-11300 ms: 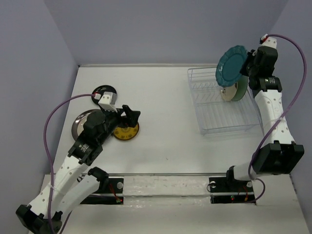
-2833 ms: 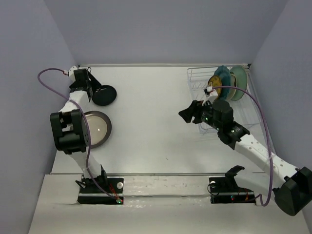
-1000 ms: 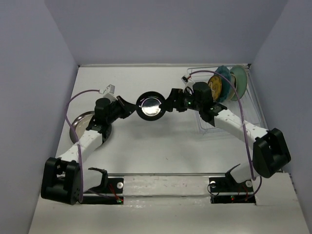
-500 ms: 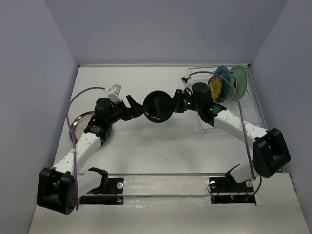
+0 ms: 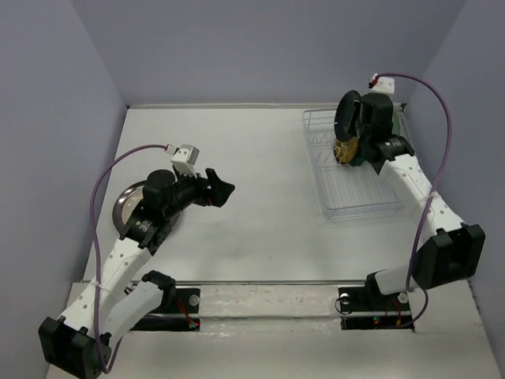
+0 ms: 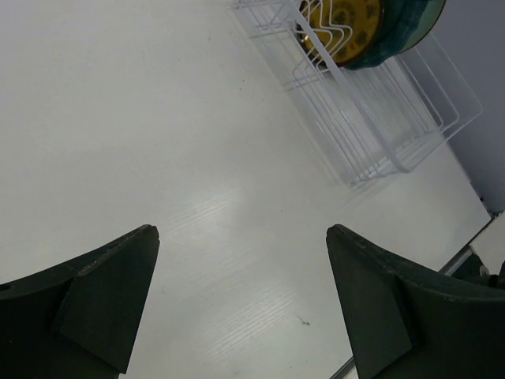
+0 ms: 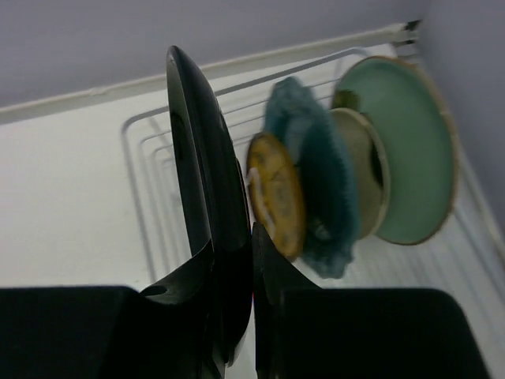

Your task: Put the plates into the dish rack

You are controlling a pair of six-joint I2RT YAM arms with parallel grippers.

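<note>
The right end effector clamps the small black plate upright over the dish rack; we see the left end effector spread apart, well clear of it.

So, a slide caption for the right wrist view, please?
Right gripper holds the black plate on edge beside four plates in the rack.

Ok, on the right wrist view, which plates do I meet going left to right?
small black plate → yellow patterned plate → scalloped teal plate → cream plate → pale mint plate
</note>
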